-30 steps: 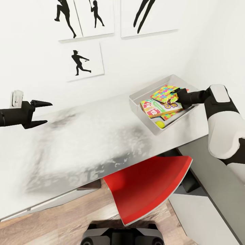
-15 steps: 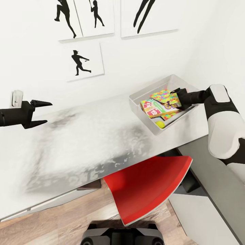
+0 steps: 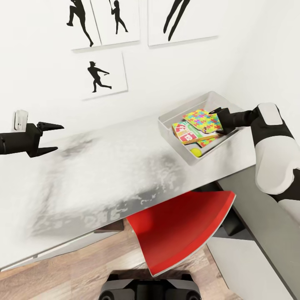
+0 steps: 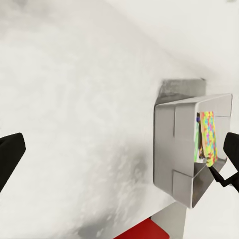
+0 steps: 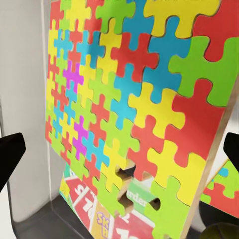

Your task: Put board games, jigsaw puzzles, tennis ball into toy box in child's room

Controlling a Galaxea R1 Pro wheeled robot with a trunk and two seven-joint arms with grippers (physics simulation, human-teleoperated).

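The right gripper is spread apart, just beside the jigsaw puzzle, which lies to its left on top of one board game inside the toy box. One tennis ball sits at the box's near end. The left gripper, also apart, hangs far left.

The jigsaw puzzle looks like matte painted wood; the toy box smooth grey plastic; the table glossy white.
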